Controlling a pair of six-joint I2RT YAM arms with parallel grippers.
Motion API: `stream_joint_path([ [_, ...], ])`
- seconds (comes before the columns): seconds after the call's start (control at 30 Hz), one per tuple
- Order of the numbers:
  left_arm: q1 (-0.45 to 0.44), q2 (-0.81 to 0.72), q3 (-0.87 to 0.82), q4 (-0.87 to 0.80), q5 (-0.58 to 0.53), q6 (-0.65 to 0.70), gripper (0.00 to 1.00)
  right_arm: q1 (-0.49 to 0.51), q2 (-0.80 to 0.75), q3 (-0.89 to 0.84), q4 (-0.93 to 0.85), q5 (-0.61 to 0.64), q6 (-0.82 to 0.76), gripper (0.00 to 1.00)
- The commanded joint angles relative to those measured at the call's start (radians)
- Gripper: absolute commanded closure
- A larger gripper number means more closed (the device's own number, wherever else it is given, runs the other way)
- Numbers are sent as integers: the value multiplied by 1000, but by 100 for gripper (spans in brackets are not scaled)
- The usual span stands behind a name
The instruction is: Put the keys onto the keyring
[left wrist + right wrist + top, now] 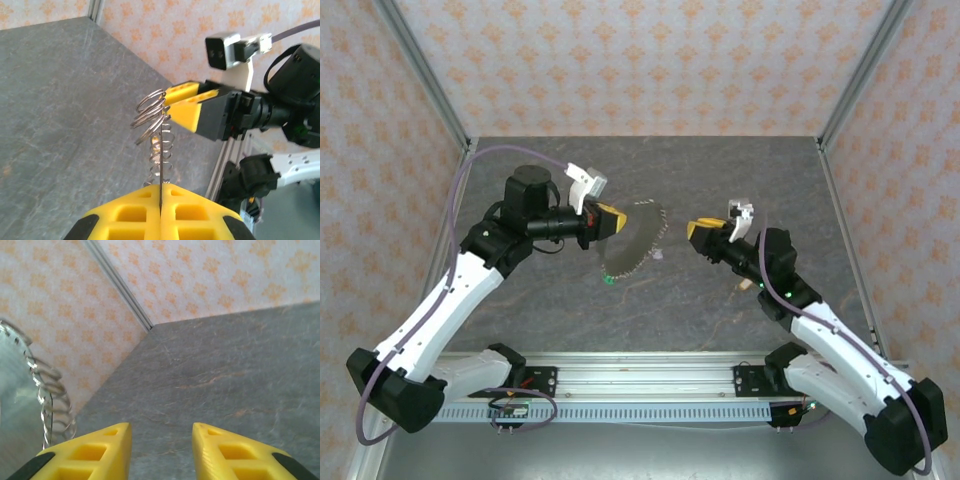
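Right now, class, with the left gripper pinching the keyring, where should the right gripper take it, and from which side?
Probably the free coiled rim of the keyring opposite the left gripper. Come from the right: that thin edge faces the open right gripper, suiting a pinch.

My left claw (609, 221) pinches the keyring (632, 242) at its left edge, over mid-table (520, 310). My right claw (702, 231) sits right of it, not touching.
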Motion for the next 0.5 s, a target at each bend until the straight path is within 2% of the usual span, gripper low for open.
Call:
stream_joint_path([
  [0.0, -5, 40, 113, -219, -21, 209, 100, 37, -58, -29, 42, -16, -269, 65],
  [0.1, -5, 135, 252, -415, -22, 306, 100, 116, -76, -47, 21, 8, -443, 66],
  [0.2, -7, 231, 385, -558, -40, 361, 100, 218, -64, -92, 83, 60, -595, 70],
  [0.3, -31, 290, 474, -633, -89, 403, 100, 307, -9, -115, 170, 172, -645, 71],
  [0.47, -102, 342, 575, -668, -209, 430, 100, 397, 114, -134, 317, 243, -722, 74],
])
